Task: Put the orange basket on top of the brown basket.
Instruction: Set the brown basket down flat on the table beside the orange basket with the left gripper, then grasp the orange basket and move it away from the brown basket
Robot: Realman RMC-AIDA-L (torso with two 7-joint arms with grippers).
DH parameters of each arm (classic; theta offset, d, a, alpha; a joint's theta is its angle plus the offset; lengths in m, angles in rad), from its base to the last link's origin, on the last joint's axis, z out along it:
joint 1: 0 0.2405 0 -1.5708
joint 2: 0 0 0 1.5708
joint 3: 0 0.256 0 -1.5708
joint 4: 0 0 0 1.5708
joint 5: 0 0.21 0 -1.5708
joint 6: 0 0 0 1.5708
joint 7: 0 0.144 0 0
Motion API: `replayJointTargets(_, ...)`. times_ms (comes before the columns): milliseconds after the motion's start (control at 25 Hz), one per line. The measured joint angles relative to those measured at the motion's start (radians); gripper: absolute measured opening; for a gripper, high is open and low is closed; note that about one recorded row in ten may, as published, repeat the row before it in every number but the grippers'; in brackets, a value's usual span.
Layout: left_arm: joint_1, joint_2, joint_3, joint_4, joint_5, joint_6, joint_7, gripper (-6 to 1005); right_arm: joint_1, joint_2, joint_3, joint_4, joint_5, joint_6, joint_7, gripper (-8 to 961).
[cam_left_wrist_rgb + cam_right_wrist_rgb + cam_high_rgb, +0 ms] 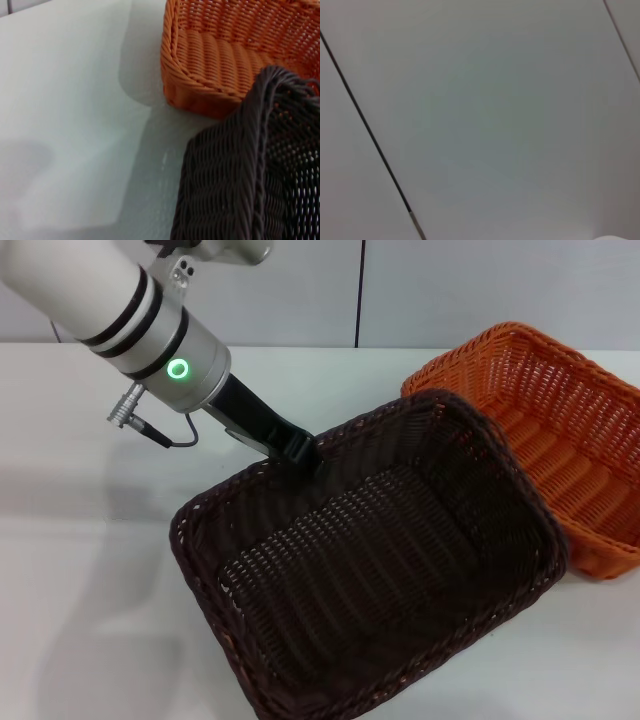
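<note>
White table point(80, 540), left gripper point(296, 448) clamping brown basket point(400, 570) rim (tilted), orange basket point(560, 430) behind.

The brown basket point(400, 570) is dark, nearly black woven wicker, rectangular with a braided rim, open side up and tilted, one corner raised over the orange basket point(560, 430). The orange basket sits upright just behind and beside it, partly covered by that corner.

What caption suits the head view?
Left gripper clamps the brown basket rim, lifted overlapping the orange basket.
</note>
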Motion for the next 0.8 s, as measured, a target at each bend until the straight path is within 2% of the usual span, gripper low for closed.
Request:
replayJointTargets(120,0.019,0.003,-0.013,-0.011,-0.017,0.003,0.000,201,-0.008,-0.001,-0.023,-0.008,0.000,0.000,0.012,759)
replayJointTargets(200,0.026,0.003,-0.022,-0.019,-0.023,0.005,0.003,205,-0.018,-0.011,-0.055,-0.011,0.000,0.000,0.050,759)
replayJointTargets(360,0.064,0.002,-0.038,-0.071,-0.065,0.007,0.020,348,-0.061,-0.048,-0.176,-0.040,-0.024,-0.006,0.274,759)
replayJointTargets(440,0.074,0.002,-0.042,-0.083,-0.081,0.007,0.027,420,-0.103,-0.065,-0.264,-0.109,-0.093,-0.020,0.446,759)
replayJointTargets(480,0.074,0.002,-0.042,-0.083,-0.081,0.007,0.027,544,-0.119,-0.071,-0.286,-0.142,-0.129,-0.027,0.514,759)
replayJointTargets(520,0.121,0.003,-0.071,-0.125,-0.168,0.013,0.083,667,-0.146,-0.078,-0.313,-0.200,-0.203,-0.041,0.622,759)
replayJointTargets(560,0.143,0.003,-0.085,-0.137,-0.222,0.014,0.122,715,-0.165,-0.086,-0.319,-0.239,-0.259,-0.060,0.700,759)
replayJointTargets(600,0.143,0.003,-0.085,-0.137,-0.222,0.014,0.122,763,-0.183,-0.099,-0.324,-0.280,-0.322,-0.089,0.794,759)
replayJointTargets(640,0.169,0.004,-0.110,-0.144,-0.297,0.014,0.177,812,-0.195,-0.113,-0.322,-0.305,-0.369,-0.117,0.872,759)
replayJointTargets(680,0.187,0.005,-0.137,-0.144,-0.347,0.015,0.225,860,-0.220,-0.163,-0.316,-0.360,-0.486,-0.208,1.058,759)
replayJointTargets(720,0.187,0.005,-0.137,-0.144,-0.347,0.015,0.225,861,-0.220,-0.163,-0.316,-0.360,-0.486,-0.208,1.058,759)
replayJointTargets(800,0.217,0.005,-0.175,-0.133,-0.428,0.021,0.305,862,-0.233,-0.227,-0.314,-0.398,-0.585,-0.307,1.212,759)
